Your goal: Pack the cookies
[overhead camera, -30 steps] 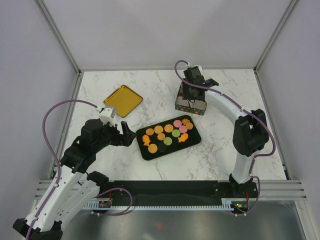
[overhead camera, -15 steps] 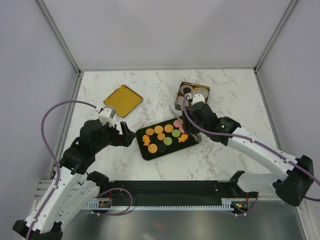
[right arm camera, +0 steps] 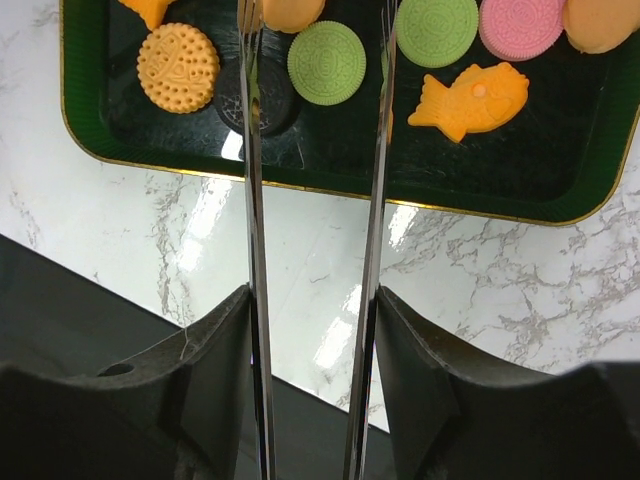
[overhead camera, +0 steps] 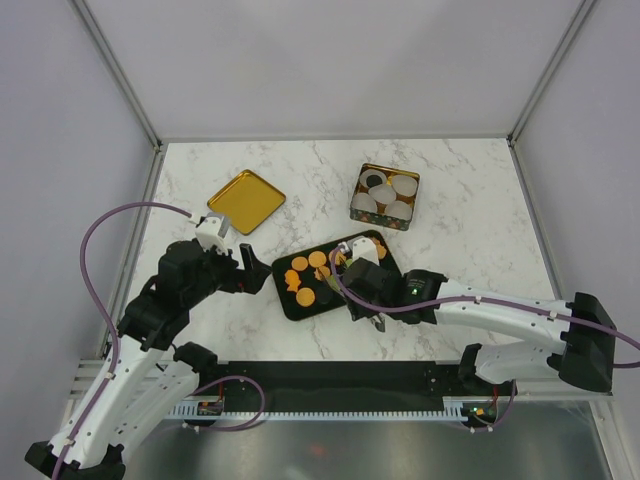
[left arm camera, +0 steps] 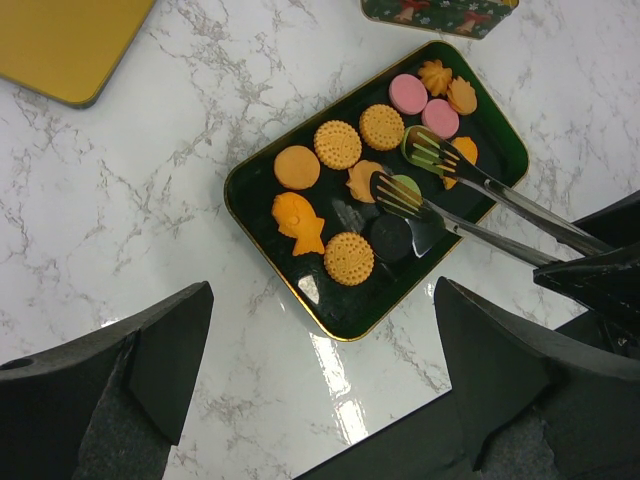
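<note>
Several cookies lie on the black tray (overhead camera: 296,304): a green round one (right arm camera: 327,63), a second green one (right arm camera: 436,28), a pink one (right arm camera: 522,25), an orange fish (right arm camera: 470,98), an orange round one (right arm camera: 178,67) and a black one (left arm camera: 390,240). My right gripper (right arm camera: 313,325) is shut on metal tongs (right arm camera: 378,200), also seen from the left wrist (left arm camera: 480,180). The tongs' arms are spread, with the first green cookie between them. The tips hover over the tray's middle. In the top view the right gripper (overhead camera: 362,292) is at the tray's near edge. My left gripper (left arm camera: 320,360) (overhead camera: 245,270) is open and empty, left of the tray.
A patterned tin (overhead camera: 386,196) with white paper cups stands behind the tray at the back right; one cup holds a dark piece. A gold tray (overhead camera: 246,201) lies at the back left. Walls enclose the marble table.
My right arm has swung from over the tin down to the near side of the tray, bringing the tongs over the cookies. The tin is now uncovered. The left arm has not moved.
</note>
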Tool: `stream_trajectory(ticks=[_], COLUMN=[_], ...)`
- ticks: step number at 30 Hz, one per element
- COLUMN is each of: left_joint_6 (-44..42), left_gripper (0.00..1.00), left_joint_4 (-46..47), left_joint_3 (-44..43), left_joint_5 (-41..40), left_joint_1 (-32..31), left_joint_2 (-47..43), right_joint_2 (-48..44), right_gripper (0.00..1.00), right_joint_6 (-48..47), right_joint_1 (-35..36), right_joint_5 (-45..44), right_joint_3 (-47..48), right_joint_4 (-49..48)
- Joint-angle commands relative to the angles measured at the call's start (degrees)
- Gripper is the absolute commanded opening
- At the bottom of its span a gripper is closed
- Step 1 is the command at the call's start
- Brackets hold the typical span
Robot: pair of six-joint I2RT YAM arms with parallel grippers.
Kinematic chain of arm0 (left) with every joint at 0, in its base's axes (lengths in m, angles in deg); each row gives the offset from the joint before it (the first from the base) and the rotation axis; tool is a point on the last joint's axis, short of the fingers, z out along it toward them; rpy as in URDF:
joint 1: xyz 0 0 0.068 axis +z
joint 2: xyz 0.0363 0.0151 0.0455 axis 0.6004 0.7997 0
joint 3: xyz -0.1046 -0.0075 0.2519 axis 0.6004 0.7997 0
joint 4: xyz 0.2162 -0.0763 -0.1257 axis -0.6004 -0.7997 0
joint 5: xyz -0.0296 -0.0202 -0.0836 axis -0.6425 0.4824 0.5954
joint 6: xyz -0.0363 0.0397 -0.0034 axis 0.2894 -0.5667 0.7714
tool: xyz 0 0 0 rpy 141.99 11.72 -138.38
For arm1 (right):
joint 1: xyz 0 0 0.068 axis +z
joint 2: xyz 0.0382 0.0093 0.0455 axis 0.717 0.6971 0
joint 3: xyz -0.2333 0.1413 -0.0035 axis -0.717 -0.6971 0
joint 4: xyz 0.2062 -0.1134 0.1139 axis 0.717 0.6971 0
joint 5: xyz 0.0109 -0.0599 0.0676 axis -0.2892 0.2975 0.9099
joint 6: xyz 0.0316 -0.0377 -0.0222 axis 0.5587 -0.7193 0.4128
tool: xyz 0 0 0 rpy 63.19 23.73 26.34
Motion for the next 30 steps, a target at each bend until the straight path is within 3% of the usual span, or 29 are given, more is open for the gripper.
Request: stream_trajectory(ticks=[1, 30], left_joint_6=[1.3, 1.3], left_gripper=[1.00, 1.00], left_joint_4=[1.3, 1.3], left_joint_3=[-0.1, -0.1], left_joint_5=[-0.1, -0.4], left_joint_1=[-0.3, -0.3], left_joint_2=[-0.2, 0.5], right_joint_2=[1.1, 6.9], right_gripper=[0.58, 0.53], right_joint_6=[2.0, 1.6], right_joint_1=[0.9, 2.2], right_joint_5=[-3.0, -3.8], right_joint_3=[2.7, 4.3], right_joint_4=[-2.2, -3.6])
